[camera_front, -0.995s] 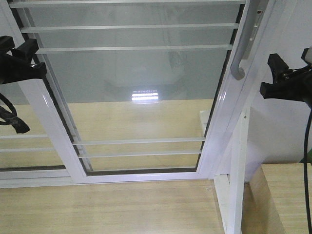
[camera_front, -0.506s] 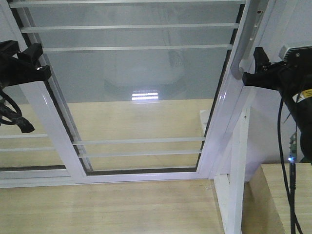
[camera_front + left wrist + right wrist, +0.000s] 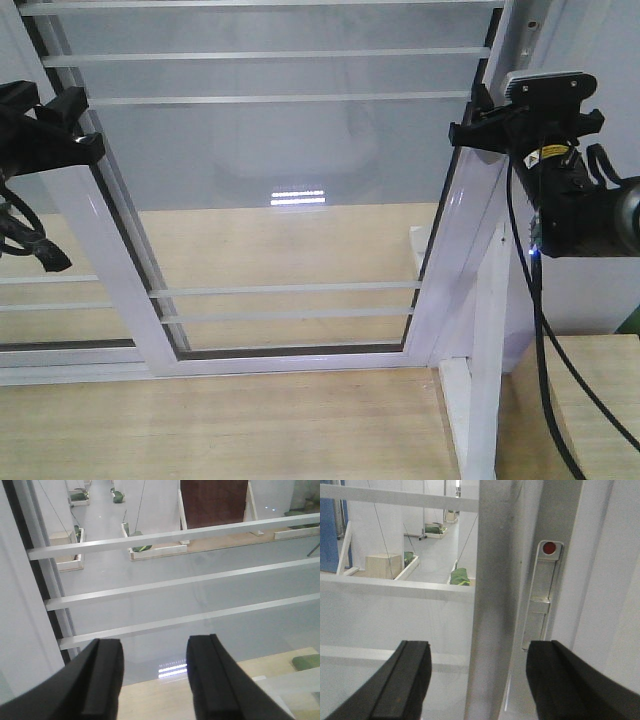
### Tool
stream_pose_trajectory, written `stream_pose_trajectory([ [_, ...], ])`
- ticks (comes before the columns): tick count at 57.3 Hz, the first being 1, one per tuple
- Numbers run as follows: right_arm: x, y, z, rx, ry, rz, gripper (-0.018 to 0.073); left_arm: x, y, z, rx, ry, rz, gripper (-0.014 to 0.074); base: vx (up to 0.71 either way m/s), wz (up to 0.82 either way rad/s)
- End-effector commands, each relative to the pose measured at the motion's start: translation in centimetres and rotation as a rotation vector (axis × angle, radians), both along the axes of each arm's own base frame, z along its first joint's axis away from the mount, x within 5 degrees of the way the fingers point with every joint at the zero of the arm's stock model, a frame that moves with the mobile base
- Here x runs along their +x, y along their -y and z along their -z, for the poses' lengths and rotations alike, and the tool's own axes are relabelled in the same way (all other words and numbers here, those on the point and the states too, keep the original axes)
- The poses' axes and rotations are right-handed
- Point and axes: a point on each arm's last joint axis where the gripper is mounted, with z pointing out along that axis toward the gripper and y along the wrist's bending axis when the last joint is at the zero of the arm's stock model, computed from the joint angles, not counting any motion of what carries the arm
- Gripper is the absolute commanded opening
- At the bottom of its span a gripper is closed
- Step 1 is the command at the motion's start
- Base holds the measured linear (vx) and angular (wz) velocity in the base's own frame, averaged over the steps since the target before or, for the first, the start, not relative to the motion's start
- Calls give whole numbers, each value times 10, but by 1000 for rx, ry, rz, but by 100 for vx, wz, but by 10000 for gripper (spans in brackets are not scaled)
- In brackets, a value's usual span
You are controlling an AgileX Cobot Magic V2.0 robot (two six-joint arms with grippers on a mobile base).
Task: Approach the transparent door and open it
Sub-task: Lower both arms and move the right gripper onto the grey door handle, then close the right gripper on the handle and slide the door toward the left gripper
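The transparent door (image 3: pixel 290 160) fills the front view, a glass panel with thin white bars in a glossy white frame. Its silver-grey pull handle (image 3: pixel 495 600) runs up the right stile. In the front view my right arm hides the lower part of the handle. My right gripper (image 3: pixel 528 125) is open at the handle. In the right wrist view (image 3: pixel 480 652) one finger stands on each side of the handle, not touching it. My left gripper (image 3: pixel 75 125) is open and empty at the door's left stile. In the left wrist view (image 3: pixel 155 647) it faces the glass and its bars (image 3: pixel 175 582).
A second barred glass panel (image 3: pixel 60 300) without a handle sits behind at the left. A bare white frame post (image 3: pixel 490 350) stands right of the door. A lock plate with a red dot (image 3: pixel 543 600) is right of the handle. Wooden floor (image 3: pixel 250 420) lies below, and a wooden box (image 3: pixel 590 400) at the right.
My right arm has swung left from beside the wall to the door's handle, and its open fingers now straddle it. The left arm has hardly moved. The door has not moved.
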Motion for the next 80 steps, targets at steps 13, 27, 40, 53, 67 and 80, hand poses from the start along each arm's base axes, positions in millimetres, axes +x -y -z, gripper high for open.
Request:
stream_pose_trajectory([
  [13, 33, -3, -32, 15, 204, 8, 491, 1, 1, -25, -33, 143, -3, 433, 0, 0],
  [27, 38, -3, -31, 15, 204, 8, 475, 1, 1, -25, -33, 143, -3, 433, 0, 0],
  [40, 38, -3, -30, 22, 194, 7, 311, 1, 1, -25, -33, 143, -3, 433, 0, 0],
  [53, 38, -4, -29, 19, 191, 2, 209, 1, 1, -25, -33, 143, -3, 433, 0, 0],
  [67, 38, -6, -29, 11, 189, -20, 295, 1, 1, -25, -33, 143, -3, 433, 0, 0],
  [80, 37, -15, -29, 35, 189, -116, 295, 1, 1, -25, -33, 143, -3, 433, 0, 0],
])
